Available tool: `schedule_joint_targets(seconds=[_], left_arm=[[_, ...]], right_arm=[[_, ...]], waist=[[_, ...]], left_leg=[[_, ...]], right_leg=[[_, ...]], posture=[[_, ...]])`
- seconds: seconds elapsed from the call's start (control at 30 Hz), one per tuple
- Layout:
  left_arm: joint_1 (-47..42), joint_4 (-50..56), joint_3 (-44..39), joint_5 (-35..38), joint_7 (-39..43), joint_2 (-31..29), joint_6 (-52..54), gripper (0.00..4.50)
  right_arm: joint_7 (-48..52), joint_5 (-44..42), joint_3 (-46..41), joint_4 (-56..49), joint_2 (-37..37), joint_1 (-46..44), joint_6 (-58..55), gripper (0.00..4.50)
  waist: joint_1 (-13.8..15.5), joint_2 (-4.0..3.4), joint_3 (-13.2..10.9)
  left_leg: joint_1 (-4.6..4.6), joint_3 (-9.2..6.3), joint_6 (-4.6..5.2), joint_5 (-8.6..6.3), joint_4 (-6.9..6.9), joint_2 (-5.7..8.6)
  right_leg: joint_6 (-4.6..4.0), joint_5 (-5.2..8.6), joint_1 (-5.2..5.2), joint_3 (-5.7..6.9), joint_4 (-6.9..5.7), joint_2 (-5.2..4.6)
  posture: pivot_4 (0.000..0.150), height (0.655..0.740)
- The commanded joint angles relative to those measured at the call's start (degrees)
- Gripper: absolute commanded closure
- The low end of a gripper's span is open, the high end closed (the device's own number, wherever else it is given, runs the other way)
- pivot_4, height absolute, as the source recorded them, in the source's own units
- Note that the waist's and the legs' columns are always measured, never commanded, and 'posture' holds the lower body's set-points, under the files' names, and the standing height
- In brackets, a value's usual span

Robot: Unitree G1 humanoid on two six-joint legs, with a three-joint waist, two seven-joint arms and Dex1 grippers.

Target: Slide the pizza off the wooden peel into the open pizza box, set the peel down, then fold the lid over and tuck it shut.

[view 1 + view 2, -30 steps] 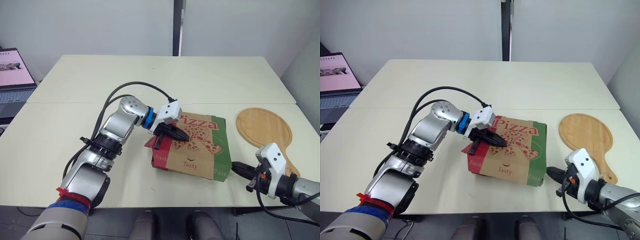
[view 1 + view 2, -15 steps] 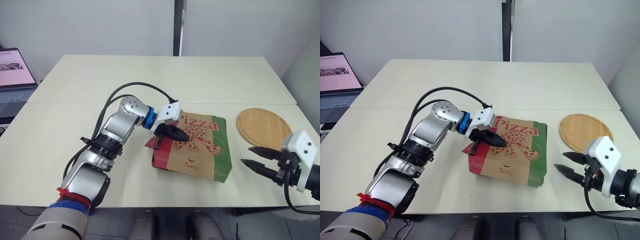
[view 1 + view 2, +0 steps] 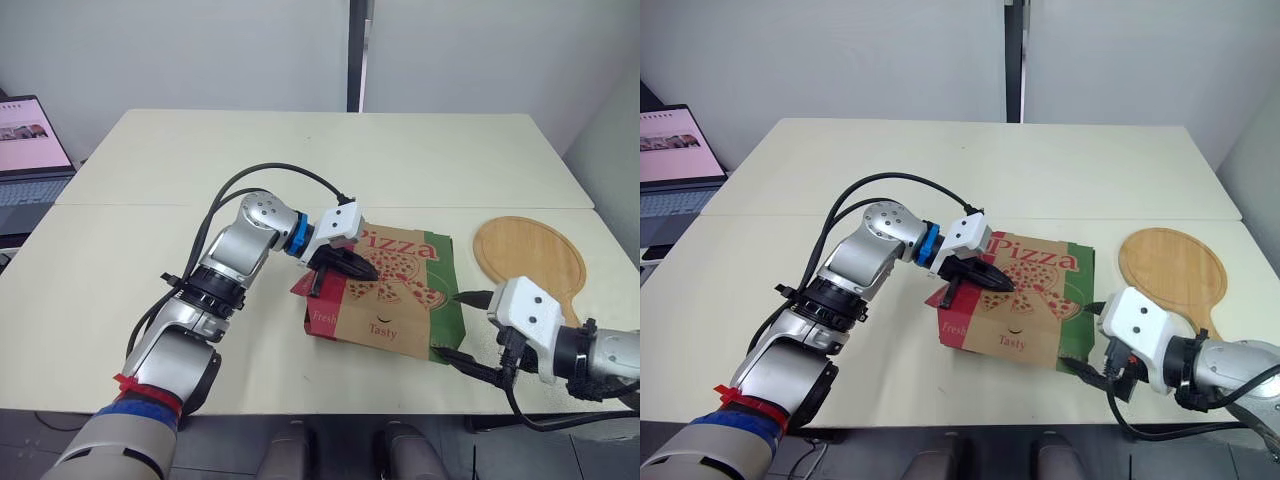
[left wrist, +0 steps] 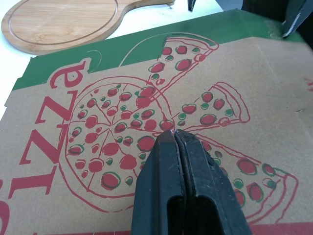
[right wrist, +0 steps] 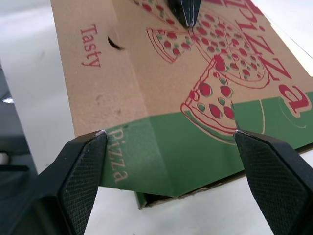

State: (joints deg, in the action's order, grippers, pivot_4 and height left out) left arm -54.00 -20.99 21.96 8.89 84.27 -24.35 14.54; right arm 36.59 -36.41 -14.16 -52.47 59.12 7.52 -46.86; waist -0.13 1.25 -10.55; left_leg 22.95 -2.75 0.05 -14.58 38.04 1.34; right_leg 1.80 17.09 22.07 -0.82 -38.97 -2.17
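Seen from the head, one pizza box (image 3: 388,298) lies on the table (image 3: 400,160) with its lid down, between the two pincers. Its front flap faces the robot and reads "Fresh", "Tasty" and "Pizza"; a big red "Pizza" runs along the far edge of the lid. The left pincer (image 3: 352,268) rests on the left part of the lid, fingers pressed together with nothing between them, pointing to the right across the printed pizza. The right pincer (image 3: 462,328) sits at the box's near right corner, spread wide, gripping nothing. One wooden peel (image 3: 530,255) lies flat beyond the right pincer and to its right, apart from the box. Its long axis runs far to near, round blade away from the robot, handle toward it and partly hidden behind the right wrist. One open laptop (image 3: 28,150) stands well off to the left of the left pincer

At the left wrist, the left pincer (image 4: 171,134) shows its tips closed tight, touching the lid at the middle of the pizza drawing. The letters "izza" run beside them; the peel (image 4: 63,22) lies beyond the box's green edge

At the right wrist, the right pincer (image 5: 169,134) is wide apart, its tips to either side of the green corner strip marked "Pizza". "Tasty" reads on the brown flap beyond, and a dark gap shows under the green corner
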Motion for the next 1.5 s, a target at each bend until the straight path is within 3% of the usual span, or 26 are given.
schedule_joint_targets(seconds=[0.03, 0.57, 1.23, 1.37, 1.5], left_arm=[[-0.9, 0.1, -1.3, 0.1, -0.5, 0.4, -0.6, 4.50], [-1.4, 0.0, -1.8, 0.3, -0.1, 0.4, -0.2, 4.50], [3.4, 2.6, 0.5, -3.0, -0.1, -0.6, -1.7, 4.50], [3.3, 2.2, 0.4, -3.5, -0.4, -0.5, -2.1, 4.50], [3.1, 1.8, 0.2, -3.6, -0.5, -0.6, -2.4, 4.50]], right_arm=[[0.0, 4.7, 1.7, 0.6, 0.8, -1.5, 3.0, 0.06], [-0.8, 13.4, 4.4, 4.2, -3.3, -6.2, 7.9, 0.06], [-1.5, 20.5, 9.3, 4.6, -6.7, -3.4, 7.8, 0.06], [0.1, 18.1, 6.5, 3.8, -7.4, -2.2, 7.3, 0.06], [3.2, 8.1, -1.0, 2.4, -9.1, -2.9, 2.6, 0.06]], waist=[[0.0, 0.00, 0.0], [-0.1, 0.00, 0.0], [-0.1, -0.01, 0.0], [-0.1, -0.01, 0.0], [-0.1, -0.01, 0.0]], left_leg=[[0.00, 0.00, 0.00, 0.00, 0.00, 0.00], [-0.01, 0.01, 0.00, 0.00, 0.01, -0.01], [-0.03, 0.00, 0.00, 0.00, 0.01, -0.01], [-0.02, 0.00, 0.00, 0.00, 0.01, -0.01], [-0.03, 0.01, 0.00, 0.00, 0.01, 0.00]], right_leg=[[0.00, 0.00, 0.00, 0.00, 0.00, 0.00], [0.00, 0.00, 0.01, -0.01, -0.02, 0.00], [-0.01, 0.00, 0.01, -0.03, -0.03, 0.00], [-0.01, 0.00, 0.01, -0.02, -0.03, 0.00], [-0.01, 0.00, 0.01, -0.03, -0.03, 0.00]], posture=[[0.150, 0.7400], [0.150, 0.7400], [0.150, 0.7400], [0.150, 0.7400], [0.150, 0.7400]])
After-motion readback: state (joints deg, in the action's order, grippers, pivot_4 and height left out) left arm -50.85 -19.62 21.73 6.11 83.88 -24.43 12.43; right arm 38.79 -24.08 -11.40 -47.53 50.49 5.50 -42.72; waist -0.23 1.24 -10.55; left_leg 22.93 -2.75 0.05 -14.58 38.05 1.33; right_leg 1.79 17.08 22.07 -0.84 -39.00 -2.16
